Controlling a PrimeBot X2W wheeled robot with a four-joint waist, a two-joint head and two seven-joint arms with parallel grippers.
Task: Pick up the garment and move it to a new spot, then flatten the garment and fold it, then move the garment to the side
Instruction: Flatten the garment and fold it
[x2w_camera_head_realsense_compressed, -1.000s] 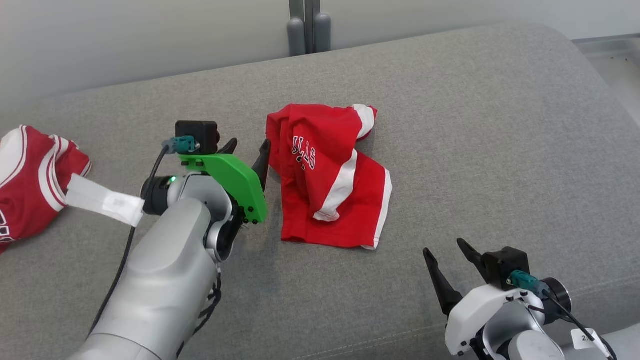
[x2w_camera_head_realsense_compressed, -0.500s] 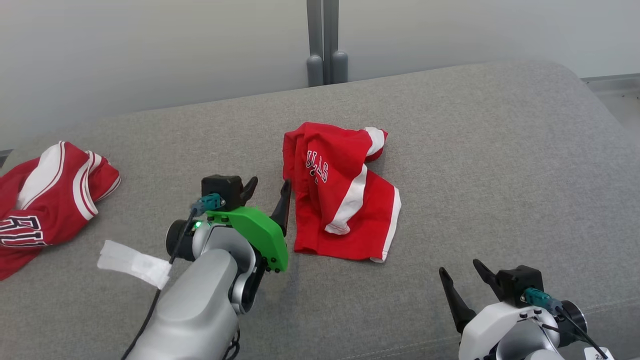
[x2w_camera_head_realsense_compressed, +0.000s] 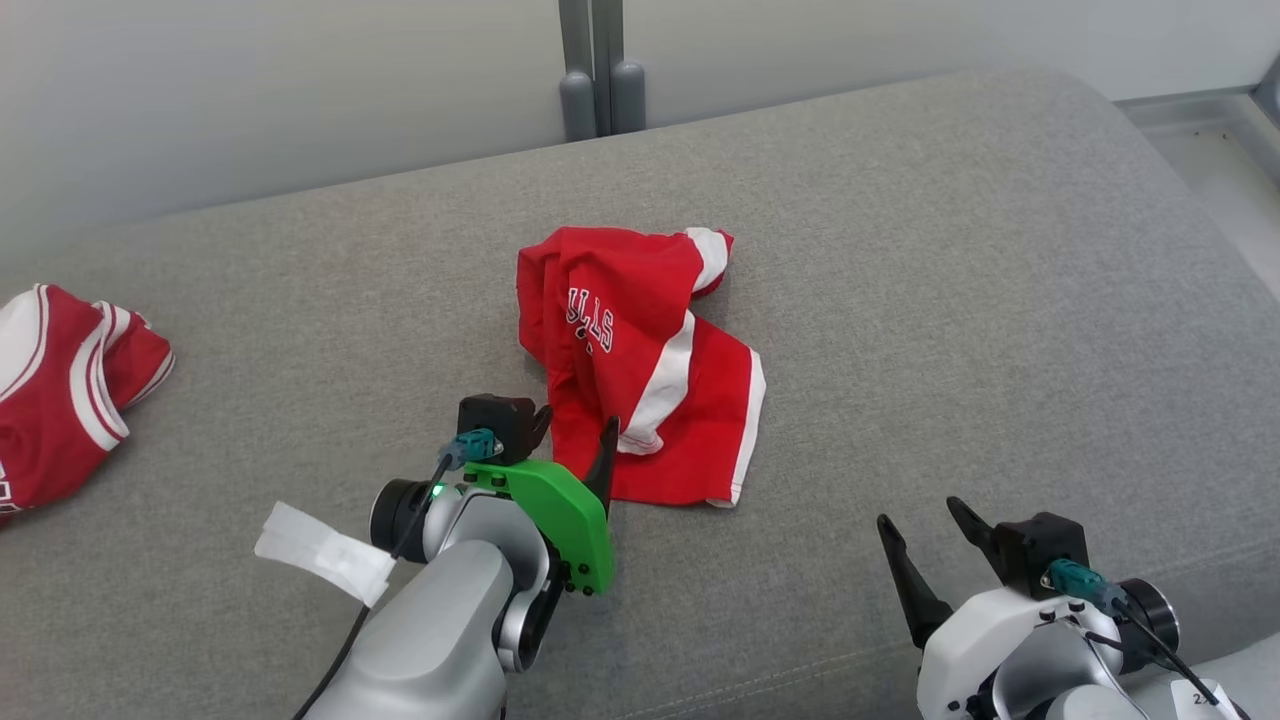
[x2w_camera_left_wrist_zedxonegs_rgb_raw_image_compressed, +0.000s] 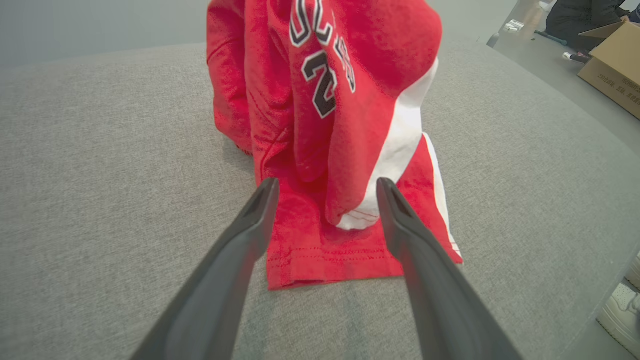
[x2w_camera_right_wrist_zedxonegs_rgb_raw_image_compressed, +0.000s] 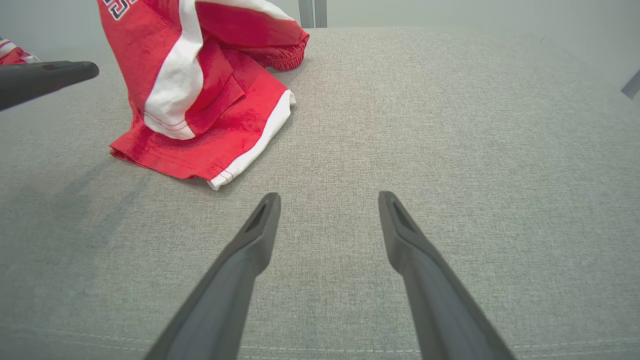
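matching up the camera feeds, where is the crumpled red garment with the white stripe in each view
Head view: red garment at centre of the grey cushion, just beyond the left tool.
Left wrist view: red garment at top centre, its near hem between the open left tool's fingers.
Right wrist view: red garment at upper left, beyond the right tool.
Shared landmark: its white side stripe.
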